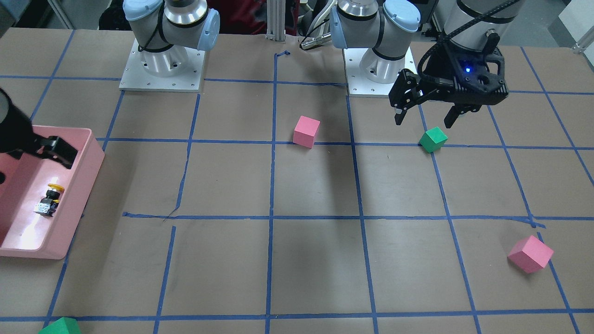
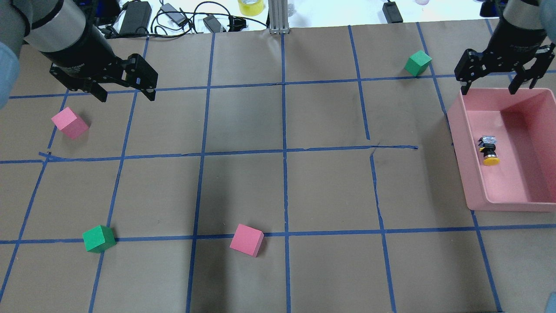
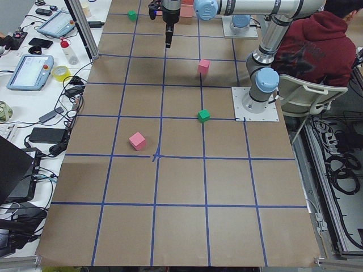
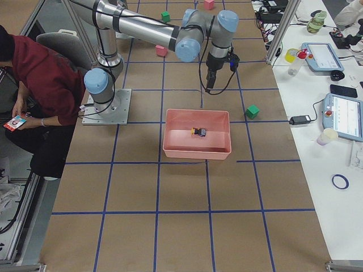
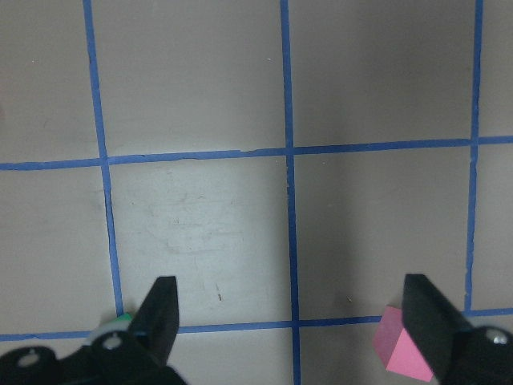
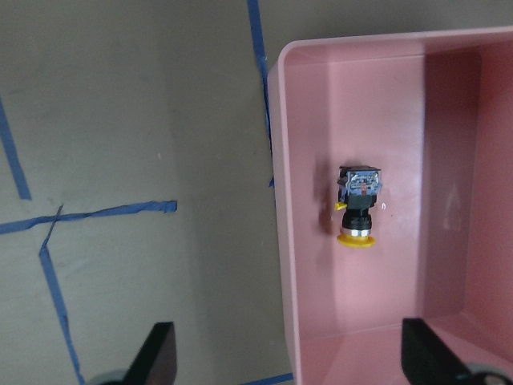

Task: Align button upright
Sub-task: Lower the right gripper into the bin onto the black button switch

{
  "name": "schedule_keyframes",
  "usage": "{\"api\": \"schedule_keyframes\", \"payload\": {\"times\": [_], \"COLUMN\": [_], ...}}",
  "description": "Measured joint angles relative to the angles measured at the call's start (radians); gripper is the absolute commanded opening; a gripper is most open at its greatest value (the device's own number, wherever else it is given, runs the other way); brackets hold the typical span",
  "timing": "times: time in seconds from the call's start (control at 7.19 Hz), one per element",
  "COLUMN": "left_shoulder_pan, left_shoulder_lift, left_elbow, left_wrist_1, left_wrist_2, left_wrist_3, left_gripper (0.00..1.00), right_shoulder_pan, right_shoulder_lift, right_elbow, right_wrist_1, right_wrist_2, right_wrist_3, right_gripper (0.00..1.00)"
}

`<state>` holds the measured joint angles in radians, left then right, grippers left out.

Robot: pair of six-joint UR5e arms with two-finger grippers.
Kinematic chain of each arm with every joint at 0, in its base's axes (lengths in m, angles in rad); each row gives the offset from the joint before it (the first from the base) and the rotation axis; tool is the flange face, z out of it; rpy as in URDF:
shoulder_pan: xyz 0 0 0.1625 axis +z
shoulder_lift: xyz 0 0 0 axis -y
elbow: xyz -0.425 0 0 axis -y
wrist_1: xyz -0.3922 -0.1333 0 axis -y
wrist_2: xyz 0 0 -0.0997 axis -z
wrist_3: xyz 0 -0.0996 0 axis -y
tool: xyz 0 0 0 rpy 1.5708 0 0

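button (image 6: 357, 212) is lying on its side on the floor of the pink bin (image 2: 504, 204), touching none of the walls. its yellow cap is pointing toward the robot's side of the tabletop (image 2: 325, 187), and its black-and-grey body is pointing away. a red mark is showing on the body in the right wrist view. the button is sitting nearer the bin wall that faces the tabletop's middle than the outer wall.

the right claw (image 2: 488, 90) is hovering above the bin's far end, well apart from the button. its fingers are standing wide apart and gripping nothing.

the bin is resting at the tabletop's right end. the far green cube (image 2: 418, 62) is sitting near the bin's far inner corner, apart from it.

the left claw (image 2: 127, 96) is hanging over the tabletop's left end, also spread wide and holding nothing. the left pink cube (image 2: 69, 123) is lying near it; in the left wrist view the near pink cube is showing just beside one finger.

closer to the robot, the near green cube (image 2: 99, 238) and the near pink cube (image 2: 246, 240) are sitting well apart along one blue tape line (image 2: 330, 233).
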<state>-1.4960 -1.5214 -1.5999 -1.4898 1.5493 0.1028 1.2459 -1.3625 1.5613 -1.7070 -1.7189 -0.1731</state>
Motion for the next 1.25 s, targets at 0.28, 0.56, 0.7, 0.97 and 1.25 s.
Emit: {"api": "schedule_keyframes", "payload": {"times": [0.28, 0.56, 0.7, 0.97, 1.25], "left_shoulder_pan": [0.005, 0.006, 0.006, 0.007, 0.007], "left_shoulder_lift": [0.001, 0.002, 0.002, 0.002, 0.003], "left_elbow": [0.000, 0.000, 0.000, 0.000, 0.000], "left_wrist_1": [0.000, -0.001, -0.001, -0.001, -0.001], "left_wrist_2": [0.000, 0.000, 0.000, 0.000, 0.000], "left_wrist_3": [0.000, 0.000, 0.000, 0.000, 0.000], "left_gripper": [1.00, 1.00, 1.00, 1.00, 1.00], "right_shoulder_pan": [-0.076, -0.129, -0.156, -0.184, -0.202], "right_shoulder_lift": [0.029, 0.059, 0.068, 0.083, 0.125], "right_elbow": [0.080, 0.135, 0.166, 0.203, 0.209], "right_wrist_1": [-0.167, -0.245, -0.256, -0.281, -0.317], "right_wrist_2": [0.006, 0.008, 0.012, 0.016, 0.017], "right_wrist_3": [-0.076, -0.117, -0.133, -0.162, -0.168], "right_gripper": [1.00, 1.00, 1.00, 1.00, 1.00]}}
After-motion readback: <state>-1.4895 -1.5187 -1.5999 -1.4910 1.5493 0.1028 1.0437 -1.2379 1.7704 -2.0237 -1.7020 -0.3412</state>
